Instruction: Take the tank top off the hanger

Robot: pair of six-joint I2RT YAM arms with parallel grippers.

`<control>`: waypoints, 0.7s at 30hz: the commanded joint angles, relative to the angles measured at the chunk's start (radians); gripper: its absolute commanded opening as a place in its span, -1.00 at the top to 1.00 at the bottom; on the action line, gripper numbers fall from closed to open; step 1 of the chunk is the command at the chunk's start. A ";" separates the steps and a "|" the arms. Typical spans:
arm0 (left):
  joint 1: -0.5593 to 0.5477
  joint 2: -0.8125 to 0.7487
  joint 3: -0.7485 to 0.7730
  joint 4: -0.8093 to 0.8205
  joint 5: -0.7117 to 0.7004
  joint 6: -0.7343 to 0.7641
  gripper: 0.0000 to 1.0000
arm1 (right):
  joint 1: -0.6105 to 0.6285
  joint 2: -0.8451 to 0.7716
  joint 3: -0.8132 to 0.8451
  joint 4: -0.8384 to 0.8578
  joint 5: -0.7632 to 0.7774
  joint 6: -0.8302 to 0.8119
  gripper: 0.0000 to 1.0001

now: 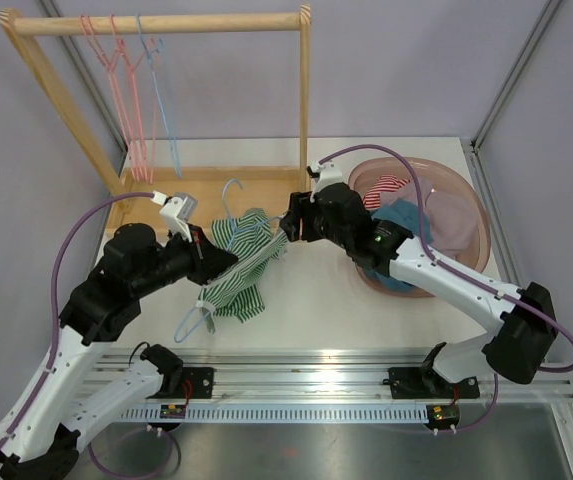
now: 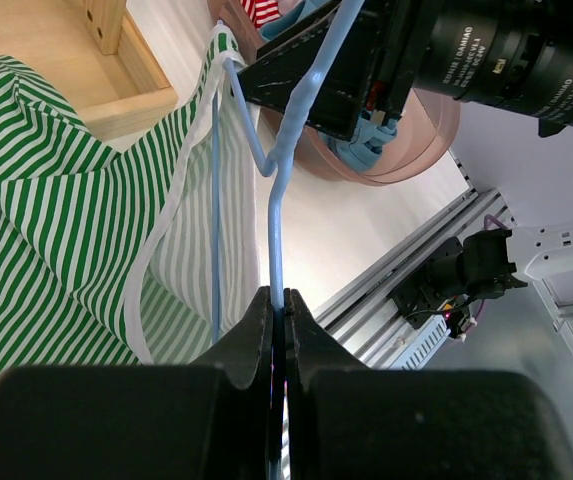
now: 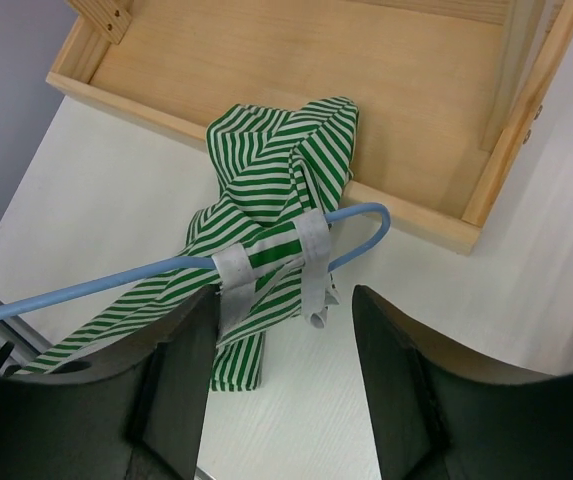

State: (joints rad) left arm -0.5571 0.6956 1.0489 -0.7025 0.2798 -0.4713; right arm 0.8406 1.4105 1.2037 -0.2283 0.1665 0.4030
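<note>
Left jaws are pressed together on the thin blue wire of the hanger [image 1: 228, 196], and the right jaws stand wide apart.

From the top camera, the left gripper [image 1: 202, 250] sits left of the counter's [image 1: 366, 320] middle and meets the green-and-white striped tank top [image 1: 247, 264] at its left side. The garment lies bunched about midway between the near and far edges, still threaded on the hanger, whose hook points toward the far edge. The right gripper [image 1: 286, 228] is at the garment's right side. A wooden rack [image 1: 156, 24] stands at the far left corner with pink hangers [image 1: 124, 90] and a blue one on its rod. A pink basin [image 1: 466, 215] of clothes sits by the right edge.

At the left wrist, the left gripper [image 2: 278, 300] is clamped on the hanger [image 2: 275, 215], with no gap showing between its fingers. The tank top [image 2: 56, 230] hangs to the left of the wire, its white-edged opening looped around it. Beyond, one dark finger of the right gripper [image 2: 301, 85] lies against the wire, in front of the basin [image 2: 411, 150].

At the right wrist, the right gripper [image 3: 286, 335] has its fingers [image 3: 181, 365] spread, holding nothing. The hanger [image 3: 116, 280] runs between them, and a white-trimmed strap of the tank top [image 3: 266, 170] is wrapped over it. The cloth drapes across the rack's base [image 3: 316, 80] edge onto the counter [image 3: 96, 180].
</note>
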 commanded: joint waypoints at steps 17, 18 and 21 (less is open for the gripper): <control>-0.004 -0.011 0.059 0.052 0.038 0.007 1.00 | -0.040 0.011 -0.006 0.061 -0.106 0.003 0.26; -0.004 -0.010 0.060 0.052 0.042 0.005 1.00 | -0.046 0.015 -0.009 0.070 -0.125 0.010 0.28; -0.004 -0.010 0.056 0.066 0.062 0.000 1.00 | -0.057 0.024 -0.013 0.090 -0.151 0.011 0.52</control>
State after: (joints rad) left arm -0.5571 0.6956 1.0611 -0.7094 0.2913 -0.4717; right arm 0.8017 1.4239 1.1969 -0.1982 0.0605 0.4072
